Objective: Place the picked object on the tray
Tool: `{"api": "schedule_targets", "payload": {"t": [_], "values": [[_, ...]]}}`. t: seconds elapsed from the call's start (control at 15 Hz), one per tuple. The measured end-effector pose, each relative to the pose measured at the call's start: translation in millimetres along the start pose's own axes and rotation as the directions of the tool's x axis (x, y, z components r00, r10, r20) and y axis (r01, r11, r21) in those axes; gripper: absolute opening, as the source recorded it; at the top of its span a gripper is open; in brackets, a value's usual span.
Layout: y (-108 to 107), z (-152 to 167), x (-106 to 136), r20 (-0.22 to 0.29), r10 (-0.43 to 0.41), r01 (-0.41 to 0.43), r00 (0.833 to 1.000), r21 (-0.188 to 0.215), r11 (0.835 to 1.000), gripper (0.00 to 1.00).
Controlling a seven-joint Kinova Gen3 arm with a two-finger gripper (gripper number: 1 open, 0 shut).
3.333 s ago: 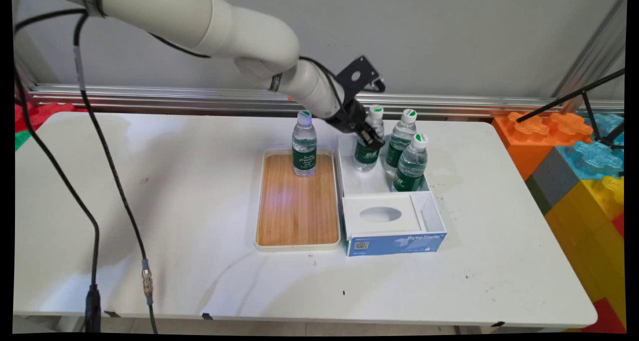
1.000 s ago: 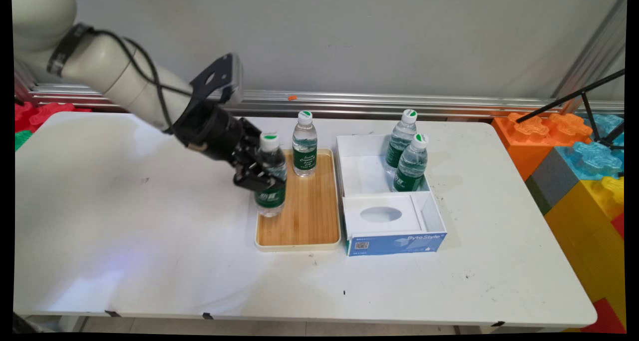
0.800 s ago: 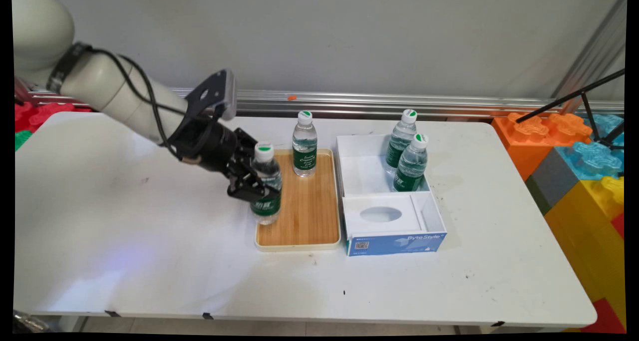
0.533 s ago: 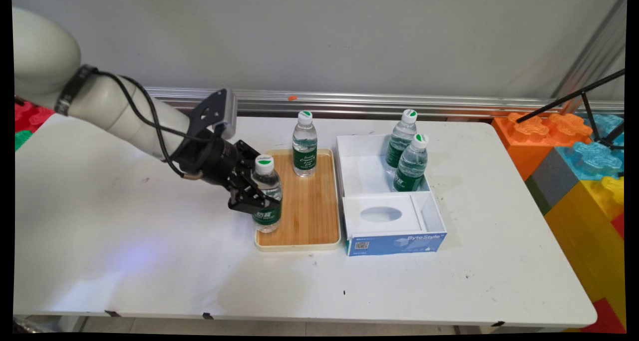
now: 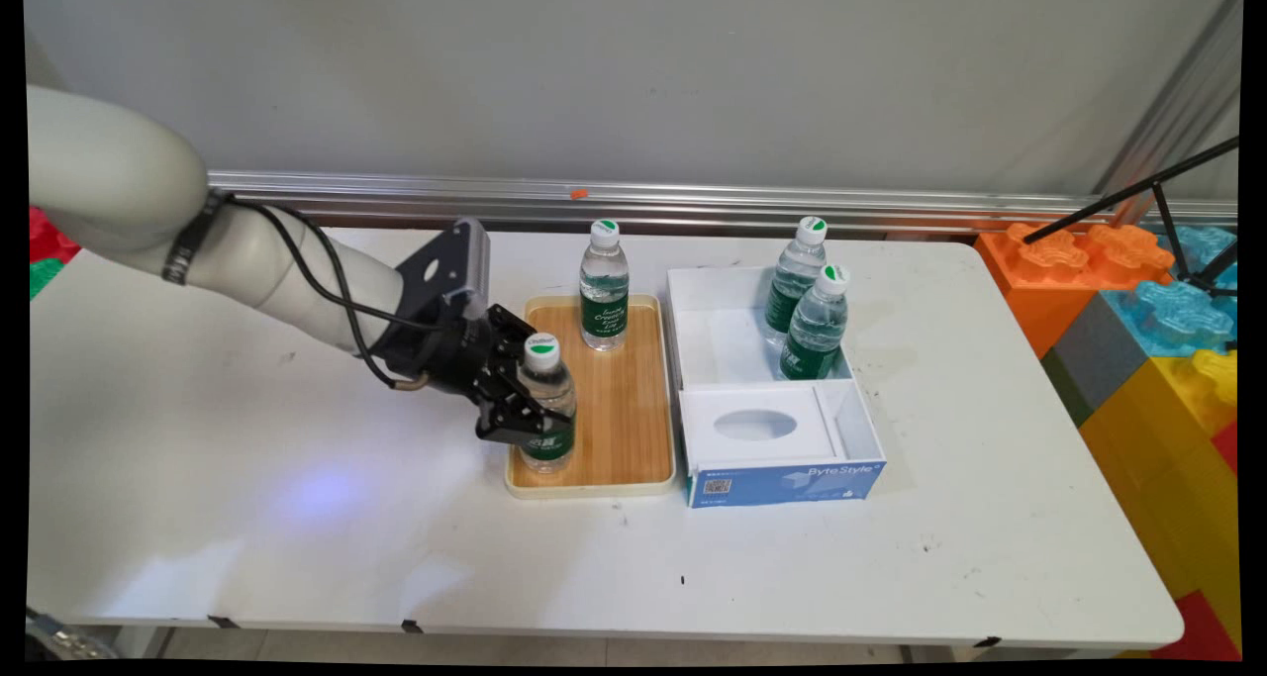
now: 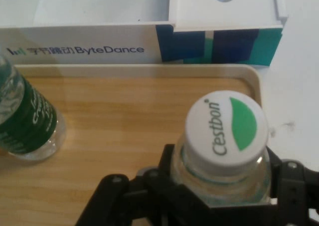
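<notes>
The main view looks down from above the near side of the white table (image 5: 891, 577), facing the far wall and taking in the whole tabletop from a distance. The hand view rides on the arm, very close, looking over the gripper (image 6: 219, 196) and down on a bottle cap (image 6: 224, 128). Both views share the wooden tray (image 5: 619, 429) (image 6: 124, 121), the held bottle (image 5: 547, 409), probably the tray's far bottle (image 5: 604, 285) (image 6: 25, 118), and the blue-and-white box (image 5: 782, 478) (image 6: 149, 44).

The held bottle (image 5: 546, 404) went from box (image 5: 861, 429) — down onto tray (image 5: 633, 429).

Hand (image 5: 525, 414) grips bottle (image 5: 546, 409) on tray (image 5: 614, 429).
</notes>
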State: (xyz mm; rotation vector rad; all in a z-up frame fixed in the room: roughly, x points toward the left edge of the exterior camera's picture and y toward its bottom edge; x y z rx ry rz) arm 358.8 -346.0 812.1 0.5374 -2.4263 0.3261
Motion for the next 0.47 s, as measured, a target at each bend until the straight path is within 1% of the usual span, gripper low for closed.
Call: {"api": "schedule_targets", "payload": {"t": [0.2, 0.27, 0.47], "values": [[0.6, 12.2, -4.5, -0.011, 0.011, -0.011, 1.000, 0.006, 1.000, 0.00], [0.6, 15.4, -5.4, -0.013, 0.016, -0.016, 1.000, 0.007, 1.000, 1.00], [-0.1, 20.9, -5.0, -0.019, 0.031, -0.031, 0.999, 0.010, 0.999, 1.00]]}}
